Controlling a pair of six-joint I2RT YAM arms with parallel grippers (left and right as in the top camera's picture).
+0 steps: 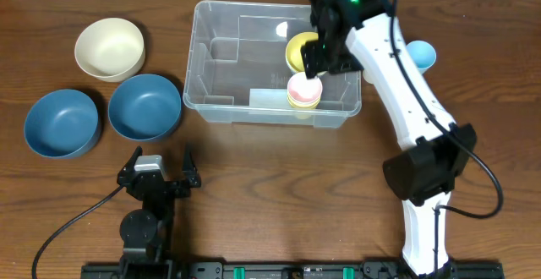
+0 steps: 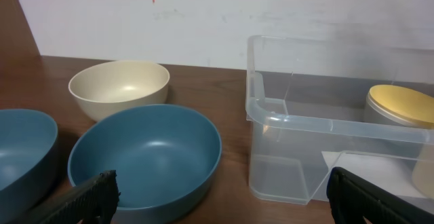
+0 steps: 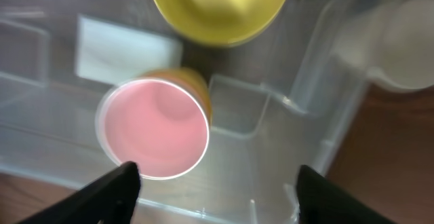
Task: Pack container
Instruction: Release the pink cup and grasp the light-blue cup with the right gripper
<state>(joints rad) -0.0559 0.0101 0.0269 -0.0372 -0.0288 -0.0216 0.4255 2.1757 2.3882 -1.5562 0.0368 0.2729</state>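
Note:
The clear plastic container (image 1: 196, 59) stands at the table's middle back. Inside it, on the right, lie a yellow bowl (image 1: 297, 52) and a pink cup (image 1: 304, 87) nested in a yellow cup. My right gripper (image 1: 319, 57) hangs open and empty over the container's right part. In the right wrist view its fingers (image 3: 213, 190) straddle the bin floor just right of the pink cup (image 3: 152, 129), with the yellow bowl (image 3: 220, 7) beyond. My left gripper (image 1: 159, 173) is open and empty near the front edge, facing the container (image 2: 305, 122).
A cream bowl (image 1: 110, 48) and two blue bowls (image 1: 145, 106) (image 1: 61, 123) sit left of the container. A light blue cup (image 1: 420, 56) stands just right of it. In the left wrist view the nearer blue bowl (image 2: 146, 159) lies close ahead.

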